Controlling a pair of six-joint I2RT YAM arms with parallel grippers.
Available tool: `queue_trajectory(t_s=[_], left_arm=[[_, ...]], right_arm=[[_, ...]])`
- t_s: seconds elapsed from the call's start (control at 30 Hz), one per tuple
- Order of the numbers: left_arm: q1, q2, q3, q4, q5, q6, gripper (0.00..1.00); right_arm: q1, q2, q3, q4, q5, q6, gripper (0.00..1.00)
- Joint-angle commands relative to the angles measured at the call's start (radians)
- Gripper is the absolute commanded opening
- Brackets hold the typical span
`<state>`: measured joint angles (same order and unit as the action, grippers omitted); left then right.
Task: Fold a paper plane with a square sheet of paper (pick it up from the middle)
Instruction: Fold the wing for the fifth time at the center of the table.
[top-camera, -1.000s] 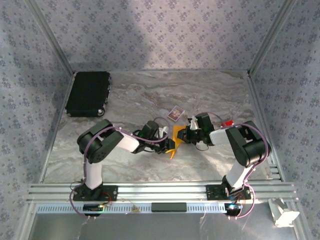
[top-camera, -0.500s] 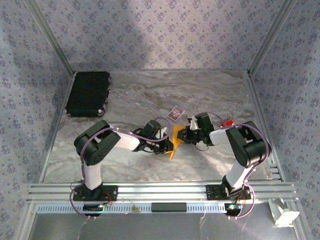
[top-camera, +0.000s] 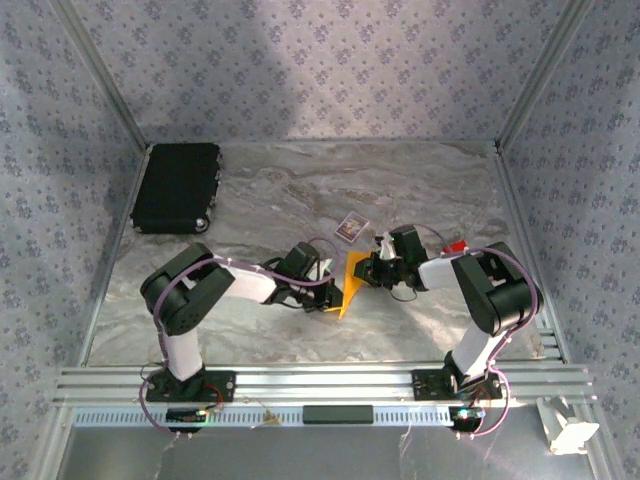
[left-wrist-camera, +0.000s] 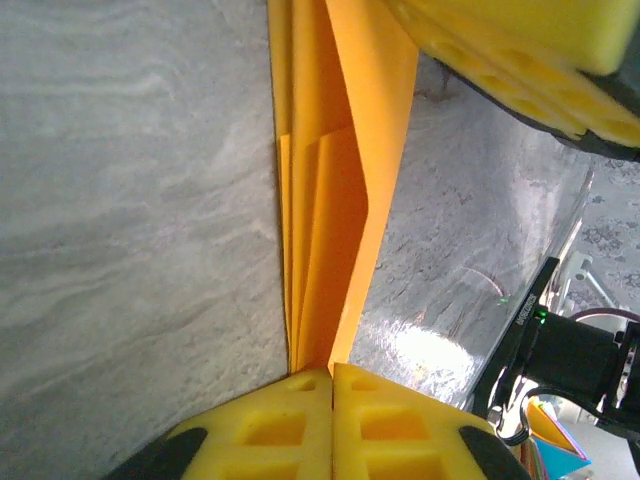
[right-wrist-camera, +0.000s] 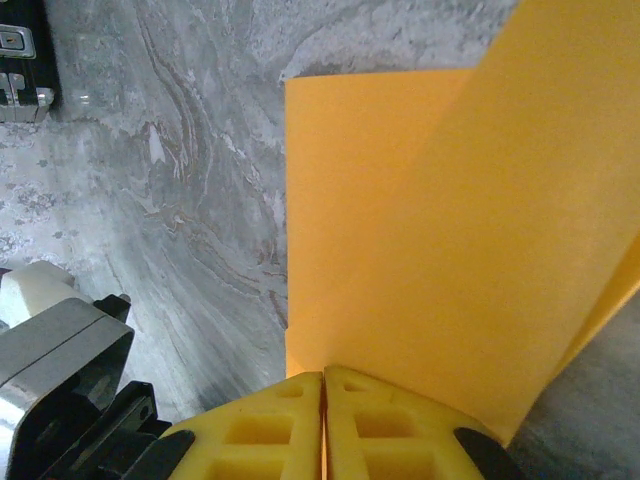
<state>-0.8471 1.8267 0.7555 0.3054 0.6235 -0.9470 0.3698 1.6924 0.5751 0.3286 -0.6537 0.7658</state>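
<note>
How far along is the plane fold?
Done: the orange-yellow paper is already folded into several stacked layers. In hand: left gripper and right gripper are both shut on it from opposite sides. Left: a pointed dart shape shows already, but final folds likely remain.

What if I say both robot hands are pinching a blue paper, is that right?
Not quite. The paper is orange-yellow, not blue, as both wrist views show. The left gripper and right gripper are indeed both pinching it.
</note>
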Motion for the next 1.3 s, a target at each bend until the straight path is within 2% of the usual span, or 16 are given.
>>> queue_trajectory(t_s=[0.0, 0.27, 0.4, 0.47, 0.67, 0.8, 0.93, 1.03, 1.13, 1.27], left_arm=[[-0.011, -0.021, -0.024, -0.079, 0.034, 0.027, 0.01], [-0.018, -0.012, -0.028, -0.075, 0.072, 0.032, 0.0], [-0.022, -0.016, -0.029, -0.109, 0.078, 0.051, 0.03], [-0.023, -0.021, -0.03, -0.122, 0.08, 0.062, 0.0], [-0.026, -0.018, -0.023, -0.182, 0.088, 0.094, 0.0], [-0.026, -0.026, -0.026, -0.222, 0.064, 0.112, 0.08], [-0.026, -0.042, -0.03, -0.243, 0.037, 0.12, 0.1], [-0.026, -0.043, -0.028, -0.257, 0.032, 0.125, 0.08], [-0.026, -0.042, -0.032, -0.256, 0.031, 0.129, 0.0], [-0.026, -0.038, -0.032, -0.256, 0.033, 0.129, 0.01]], right_arm=[[0.006, 0.035, -0.014, -0.136, 0.113, -0.036, 0.1], [0.006, 0.035, -0.011, -0.151, 0.124, -0.037, 0.1], [0.006, 0.035, -0.012, -0.158, 0.129, -0.036, 0.1], [0.006, 0.035, -0.009, -0.161, 0.132, -0.038, 0.1], [0.007, 0.038, -0.008, -0.172, 0.141, -0.038, 0.09], [0.006, 0.039, -0.006, -0.174, 0.142, -0.038, 0.09], [0.006, 0.039, -0.005, -0.175, 0.141, -0.039, 0.09], [0.007, 0.039, -0.005, -0.174, 0.141, -0.038, 0.09], [0.008, 0.039, -0.005, -0.173, 0.142, -0.039, 0.08], [0.009, 0.042, -0.005, -0.174, 0.142, -0.038, 0.09]])
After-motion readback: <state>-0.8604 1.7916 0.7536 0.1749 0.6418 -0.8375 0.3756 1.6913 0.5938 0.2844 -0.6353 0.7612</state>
